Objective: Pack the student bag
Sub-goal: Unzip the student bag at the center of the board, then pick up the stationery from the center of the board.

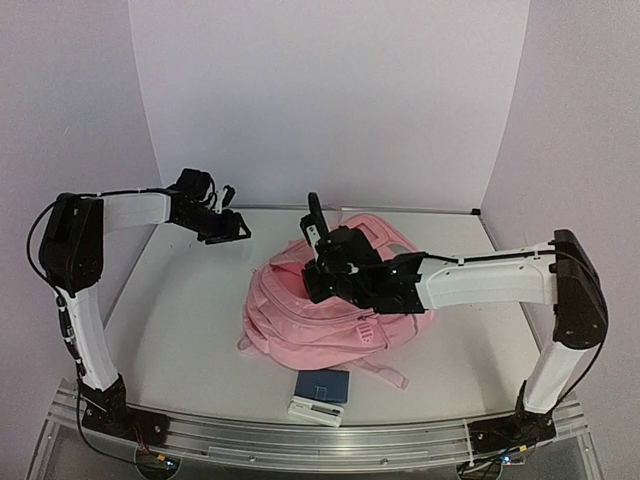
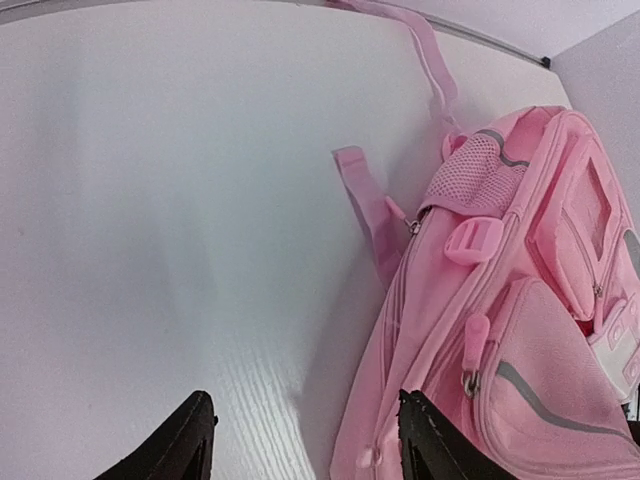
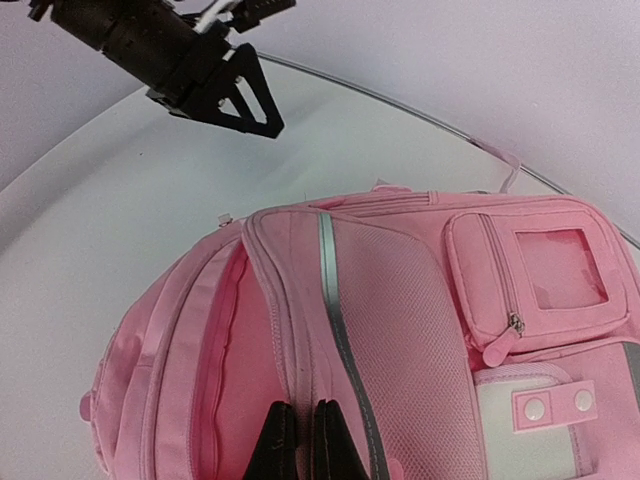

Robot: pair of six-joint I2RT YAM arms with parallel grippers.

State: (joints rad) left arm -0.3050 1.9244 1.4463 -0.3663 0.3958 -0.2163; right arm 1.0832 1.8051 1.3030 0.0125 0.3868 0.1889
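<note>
Right jaws tight on unzipped student bag (image 3: pixel 400 310)

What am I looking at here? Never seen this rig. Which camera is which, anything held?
Two robot arms bolted at the near edge of a table, each ending in a two-finger gripper. The wide picture comes from a fixed camera above and behind them; the other two from cameras on the wrists. On it lie a pink student bag, one compartment unzipped, and a small blue-and-white item near the front edge. The left gripper is open and empty, away from the bag. The right gripper is shut at the unzipped rim; whether it pinches fabric is unclear.
</note>
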